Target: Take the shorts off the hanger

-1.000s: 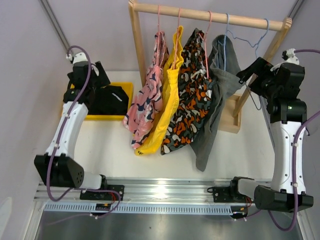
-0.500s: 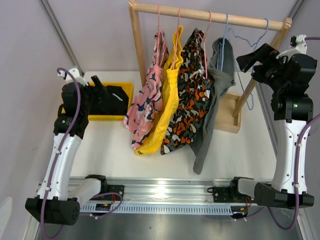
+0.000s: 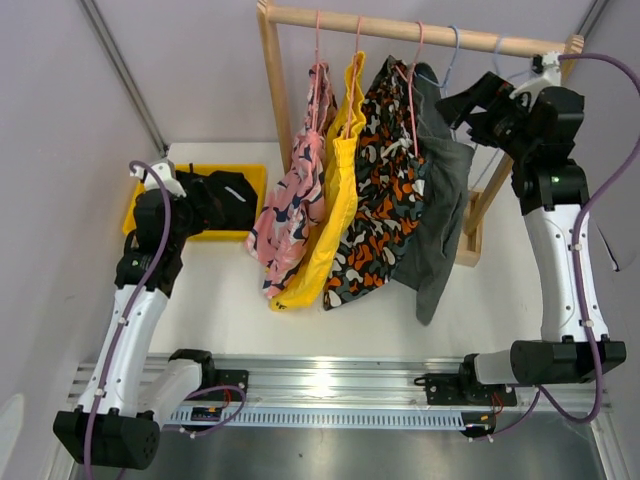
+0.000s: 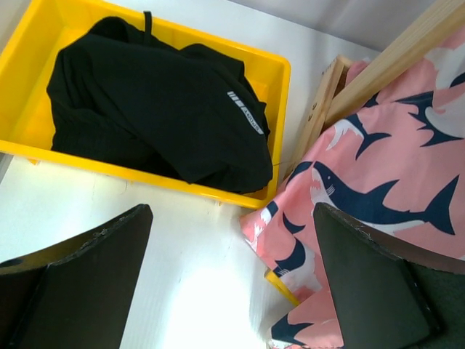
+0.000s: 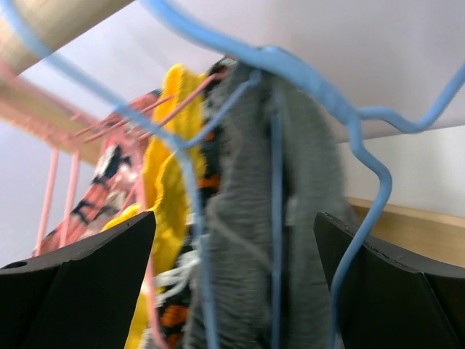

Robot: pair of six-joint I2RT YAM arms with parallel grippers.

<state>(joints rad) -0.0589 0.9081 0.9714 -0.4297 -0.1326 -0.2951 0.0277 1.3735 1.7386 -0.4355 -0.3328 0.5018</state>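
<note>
Four pairs of shorts hang on a wooden rail (image 3: 400, 28): pink shark-print (image 3: 295, 200), yellow (image 3: 335, 190), camouflage (image 3: 385, 190) and grey (image 3: 445, 200). The black shorts (image 3: 228, 195) lie in a yellow bin (image 3: 135, 205). My right gripper (image 3: 468, 105) is up by the rail, open, its jaws either side of the grey shorts (image 5: 290, 218) and their blue hanger (image 5: 276, 62) without closing on them. My left gripper (image 3: 200, 188) hovers open beside the bin, with bare table between its fingers. In the left wrist view the black shorts (image 4: 160, 102) fill the bin (image 4: 22, 65), and the pink shorts (image 4: 378, 182) hang at the right.
The rack's wooden post (image 3: 275, 90) stands between the bin and the pink shorts. Its base frame (image 3: 470, 240) sits on the table behind the grey pair. A second blue hanger's hook (image 3: 497, 48) is on the rail near my right gripper. Purple walls close both sides.
My right arm rose and swung left to the top of the grey shorts, whose hem shifted right. My left arm drew back from over the bin to its near side.
</note>
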